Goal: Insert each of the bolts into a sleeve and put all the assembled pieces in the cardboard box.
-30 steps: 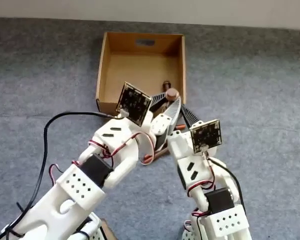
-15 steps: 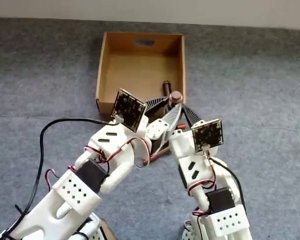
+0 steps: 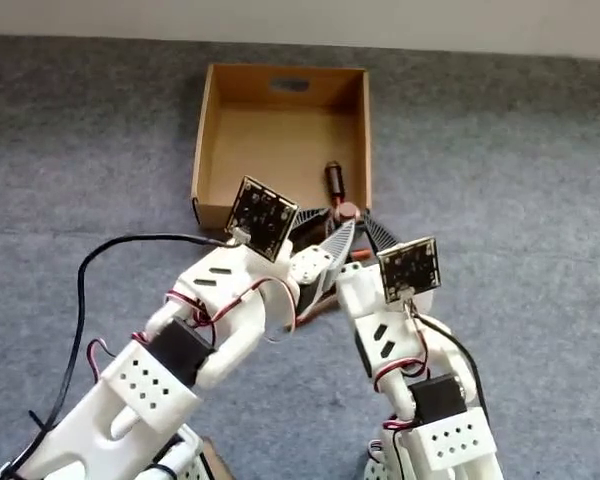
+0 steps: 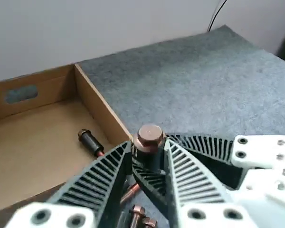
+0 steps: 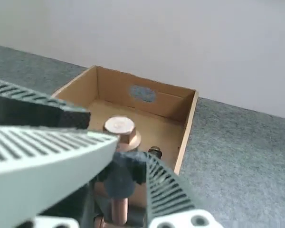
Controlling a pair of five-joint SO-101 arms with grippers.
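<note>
Both jaws met on one bolt (image 4: 149, 137), upright over the near wall of the box (image 3: 208, 130), by its right corner. The left gripper (image 4: 148, 145) was opening just under the head. The right gripper (image 5: 127, 167) was closed on the dark sleeve (image 5: 121, 179), with the shank poking out below.

Best approach, as I judged it: keep the axis straight and seat the head flat on the sleeve. Then one side lets go before the other carries it. Clear the wall, go low and only then open.

The box held one finished piece (image 3: 334, 182) lying by the right wall, so the drop should land beside it. Loose bolts (image 4: 141, 216) lay on the carpet (image 3: 500, 150) under my jaws.
</note>
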